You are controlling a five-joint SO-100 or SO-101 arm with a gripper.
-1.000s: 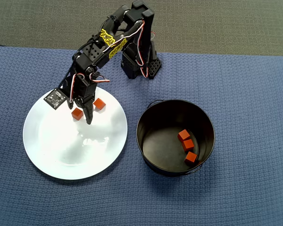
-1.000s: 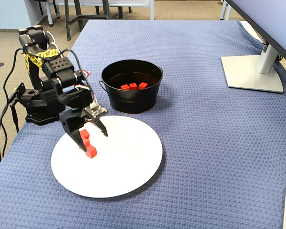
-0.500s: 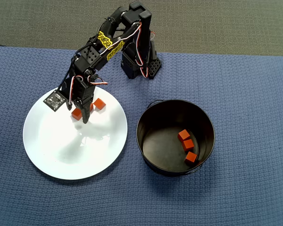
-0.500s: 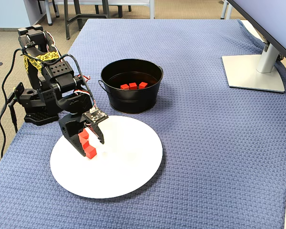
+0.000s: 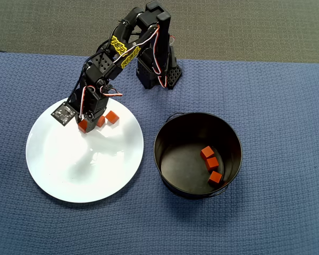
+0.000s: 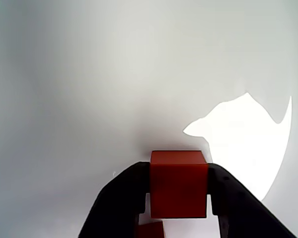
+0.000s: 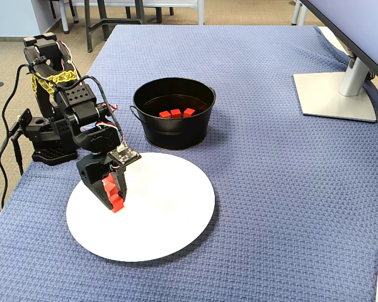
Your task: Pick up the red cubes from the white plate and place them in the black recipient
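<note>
Blue woven cloth (image 5: 276,106) covers the counter; a monitor stand (image 7: 335,94) sits at the upper right of the fixed view, well apart from the work area. The arm's base (image 5: 157,71) stands at top centre of the overhead view, on the cloth at its upper edge. Cables (image 7: 9,148) hang at the left edge of the fixed view.

White plate (image 5: 69,170) lies left of centre in the overhead view, black pot (image 5: 165,159) to its right, close but not touching. Three red cubes in the pot (image 5: 210,164) lie toward its right wall, in a loose row. Nothing stands between plate and pot.

End effector (image 5: 87,123) is down over the plate's upper part, fingers (image 6: 119,198) closed narrow on a red cube (image 6: 178,183), pressing both its sides in the wrist view. Held cube sits at or just above the plate surface; cannot tell if lifted. Another red cube (image 5: 112,117) rests on the plate just right of the end effector in the overhead view. A further cube's red corner (image 6: 150,230) shows below the held cube at the wrist view's bottom edge.
</note>
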